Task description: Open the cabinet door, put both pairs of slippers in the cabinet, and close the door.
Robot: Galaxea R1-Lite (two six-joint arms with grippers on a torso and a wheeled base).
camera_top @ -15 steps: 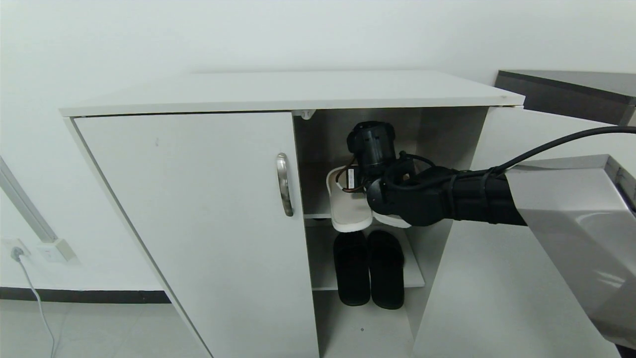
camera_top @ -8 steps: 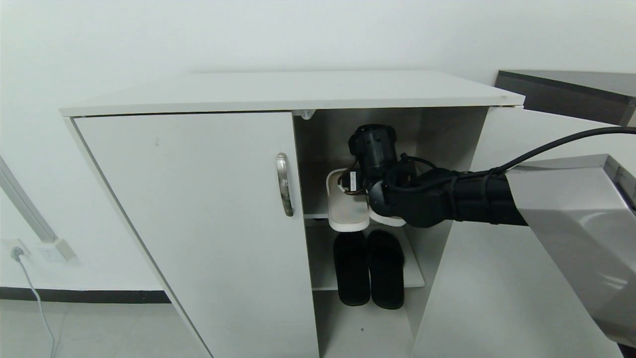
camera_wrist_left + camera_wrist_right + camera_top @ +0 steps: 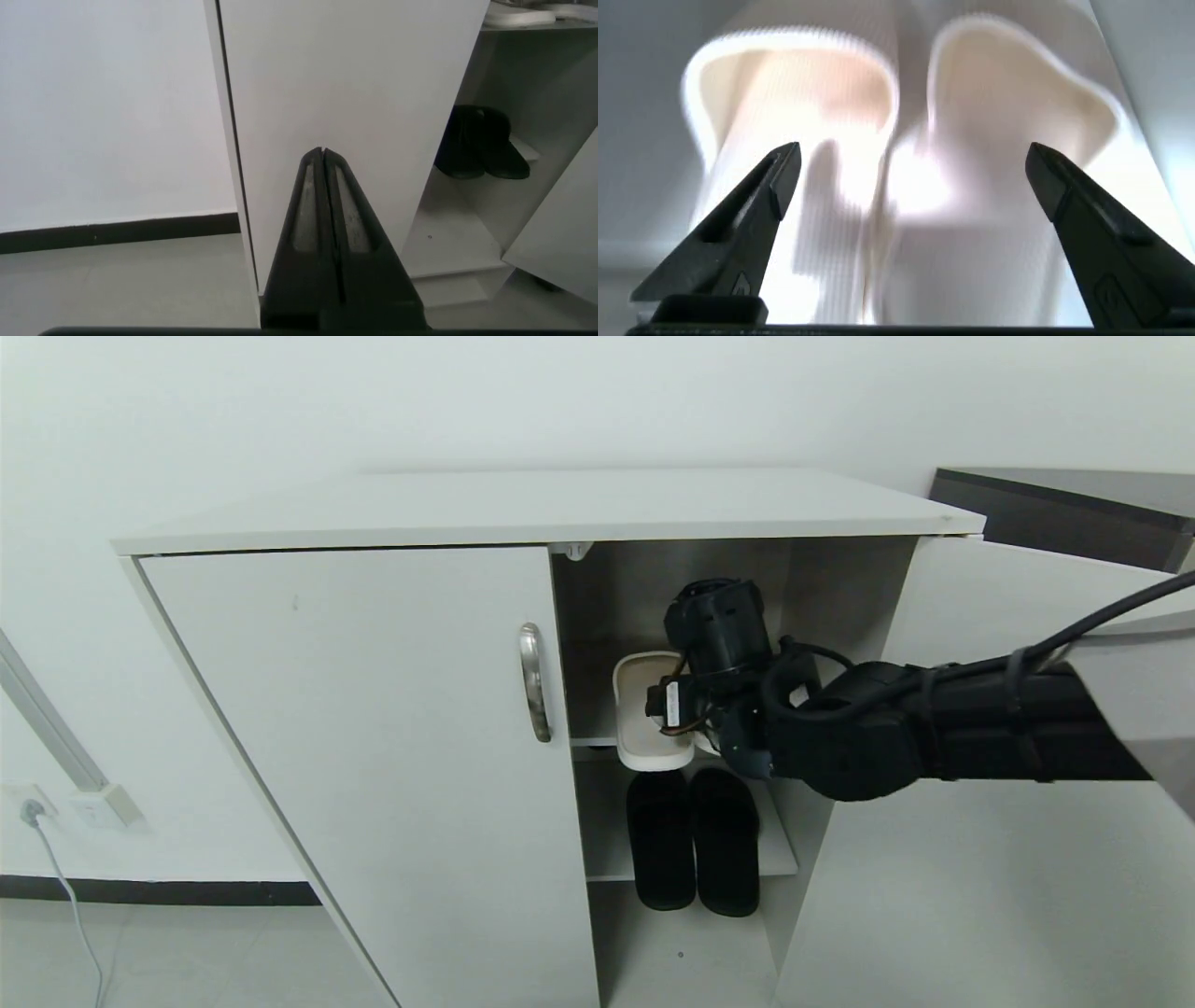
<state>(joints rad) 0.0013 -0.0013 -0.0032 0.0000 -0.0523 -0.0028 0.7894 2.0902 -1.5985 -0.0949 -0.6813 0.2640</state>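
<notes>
My right claw [image 3: 912, 154] is spread wide and empty in front of the white slippers [image 3: 633, 728]. They rest on the cabinet [image 3: 523, 509] upper shelf, above the black slippers [image 3: 693, 840], so I judge both pairs stowed. My left claw [image 3: 322, 154] is pinched closed and empty, parked by the closed left door [image 3: 355, 756].

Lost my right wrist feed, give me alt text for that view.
The right gripper, jaws spread wide and holding nothing, points at the pair of white slippers lying side by side close in front of it. The grey cabinet interior shows around them.
</notes>
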